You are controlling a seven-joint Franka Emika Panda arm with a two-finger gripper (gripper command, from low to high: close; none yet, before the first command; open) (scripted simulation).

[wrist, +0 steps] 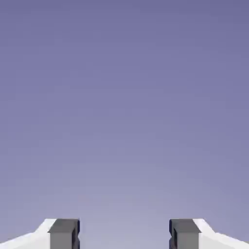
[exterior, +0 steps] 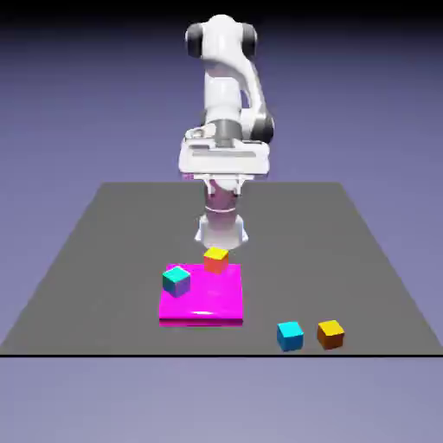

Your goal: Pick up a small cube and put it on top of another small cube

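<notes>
The small cube [exterior: 330,333], orange on top with brown-orange sides, rests on the grey table near its front edge, toward the exterior view's right. The other small cube [exterior: 215,259], yellow on top with red-orange sides, sits at the far edge of a magenta slab [exterior: 208,307]. My gripper [exterior: 223,166] hangs high above the table, well behind and above both cubes. In the hand view the gripper [wrist: 124,234] shows two grey fingertips [wrist: 63,233] wide apart, with only the blue-violet backdrop between them. It is open and holds nothing.
A teal-topped cube with purple sides [exterior: 176,279] stands on the magenta slab's left part. A cyan-blue cube [exterior: 290,336] lies just left of the orange cube. The robot's base [exterior: 221,227] rises right behind the slab.
</notes>
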